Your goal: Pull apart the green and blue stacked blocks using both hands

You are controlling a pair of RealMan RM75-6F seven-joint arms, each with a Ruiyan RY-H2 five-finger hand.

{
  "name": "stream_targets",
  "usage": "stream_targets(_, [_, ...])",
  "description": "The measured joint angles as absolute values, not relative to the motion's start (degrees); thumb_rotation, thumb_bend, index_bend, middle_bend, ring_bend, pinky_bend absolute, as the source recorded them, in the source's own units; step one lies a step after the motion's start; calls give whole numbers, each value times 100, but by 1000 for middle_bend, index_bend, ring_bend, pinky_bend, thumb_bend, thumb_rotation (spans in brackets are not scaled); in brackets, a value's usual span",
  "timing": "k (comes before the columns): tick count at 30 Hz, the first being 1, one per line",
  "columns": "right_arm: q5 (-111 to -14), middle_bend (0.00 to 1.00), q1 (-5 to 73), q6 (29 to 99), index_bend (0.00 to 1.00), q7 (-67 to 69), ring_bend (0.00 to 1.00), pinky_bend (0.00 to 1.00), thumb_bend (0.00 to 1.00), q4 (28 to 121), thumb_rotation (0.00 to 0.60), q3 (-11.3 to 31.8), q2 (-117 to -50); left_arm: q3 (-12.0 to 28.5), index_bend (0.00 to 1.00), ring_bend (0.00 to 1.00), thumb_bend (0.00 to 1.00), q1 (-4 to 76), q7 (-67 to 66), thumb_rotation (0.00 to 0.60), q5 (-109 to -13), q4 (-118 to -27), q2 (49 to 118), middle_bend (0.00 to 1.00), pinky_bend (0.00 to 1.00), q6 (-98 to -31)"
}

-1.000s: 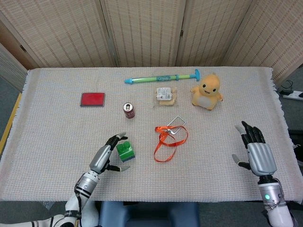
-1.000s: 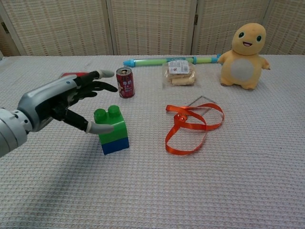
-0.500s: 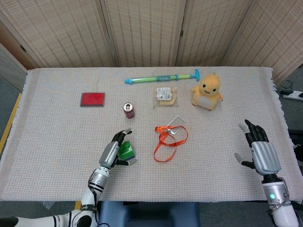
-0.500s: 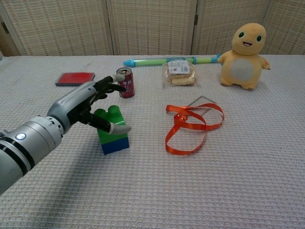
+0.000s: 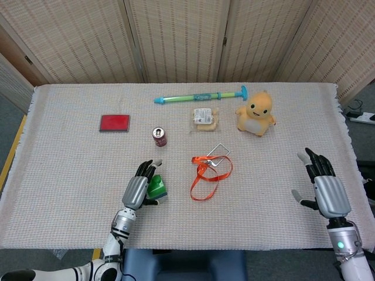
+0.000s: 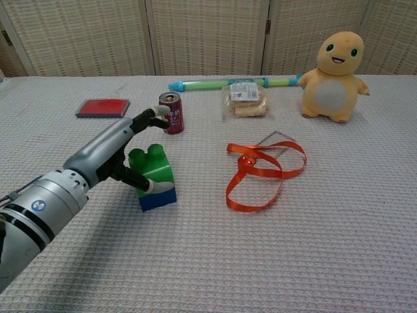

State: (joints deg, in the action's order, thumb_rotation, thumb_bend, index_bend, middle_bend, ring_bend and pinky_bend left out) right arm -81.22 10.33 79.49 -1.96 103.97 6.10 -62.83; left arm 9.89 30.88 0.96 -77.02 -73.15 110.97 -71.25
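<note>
The left hand (image 6: 111,153) lies against the left side of the green block (image 6: 153,169), its thumb touching the block's near face just above the blue block (image 6: 158,197) and its long fingers (image 6: 146,117) stretched out past the studs; whether it truly grips the block cannot be told. The stacked pair stands on the woven surface (image 5: 70,175) near the front edge, left of centre, beside the orange ribbon (image 5: 206,172). The right hand (image 5: 325,190), seen only from the head view, hovers at the near right with fingers spread wide, holding nothing. The chest view alone shows the blue block plainly; from above the left hand (image 5: 139,186) hides all but the green top (image 5: 157,188) and a strip of the blue.
</note>
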Motion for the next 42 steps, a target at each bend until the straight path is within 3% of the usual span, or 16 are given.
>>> stream_targets(7, [-8141,0,1035,7951,0,-190,0,0,330,10397,600,610,-6288,1017,70,0,210,3065,28,600,-7588,-7303,11046,303,0,-6974])
stream_targets(23, [-8138,0,1047,7920,0,-245,0,0,328,10380,600,605,-6324,1076,59,1,213,3018,-148,600,-7333,-7590,10814,330,0,-6710])
stream_targets(30, [-8122,0,1059,7891,0,-272,0,0,329,10382,600,604,-6335,1128,65,43,213,3002,-188,600,-7259,-7603,10808,408,0,-6705])
stream_targets(39, [-8138,0,1071,7859,0,-281,0,0,329,10389,600,586,-6339,1127,138,153,253,2982,-210,600,-7308,-7476,10852,519,0,-6778])
stream_targets(42, [-8164,0,1073,7853,0,-269,0,0,329,10392,600,575,-6333,1140,267,212,317,2968,-238,600,-7263,-7446,10874,577,0,-6781])
